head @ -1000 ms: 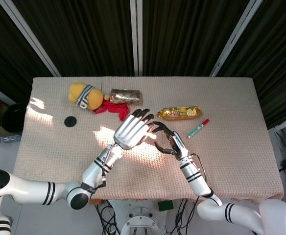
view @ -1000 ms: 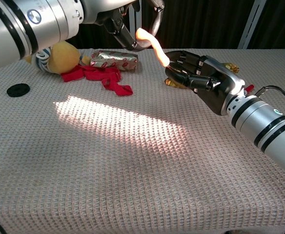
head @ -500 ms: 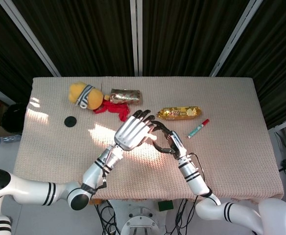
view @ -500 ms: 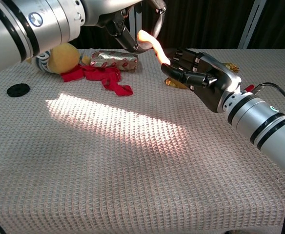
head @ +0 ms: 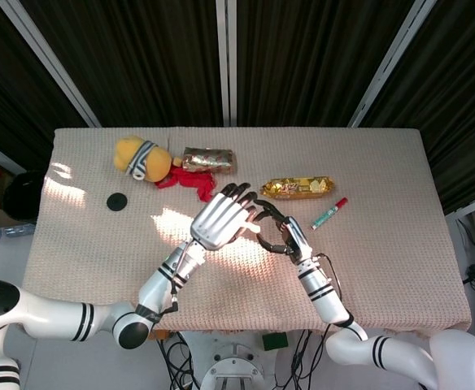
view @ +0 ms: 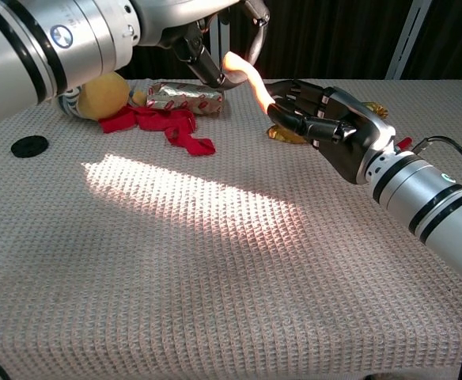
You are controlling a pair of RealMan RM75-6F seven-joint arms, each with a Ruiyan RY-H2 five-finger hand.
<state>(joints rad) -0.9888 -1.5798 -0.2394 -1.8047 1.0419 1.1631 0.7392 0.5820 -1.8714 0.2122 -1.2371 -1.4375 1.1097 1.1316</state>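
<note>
"Beige woven table (head: 384,162), dark slatted panels behind, a sun patch across the middle. Where are your hands?"

"Both are up over the middle of the table, nearer the front edge than the back. My left hand (head: 220,219) pinches the top of a pink strip (view: 245,75) between thumb and a finger, with the other fingers fanned out. The strip hangs clear of the cloth and curves down toward my right hand (head: 280,231)."

"Does the right one have it?"

"I can't tell. Its fingers (view: 298,119) are curled in, with the tips at the strip's lower end. They are touching it or just beside it, and neither view shows which."

"So how far along?"

"My reading is that the strip is lifted and brought to the other hand, so that part is done. A firm hold on the right and a release on the left are not yet shown."

"What else is lying about?"

"Toward the back-left corner there's a yellow plush toy (head: 140,157). A red cloth (head: 190,180) and a silver foil packet (head: 207,158) lie beside it. A black disc (head: 117,201) sits near the left edge. Just beyond my right hand is a gold wrapper (head: 298,187), with a marker pen (head: 329,213) beside it — all untouched."
</note>
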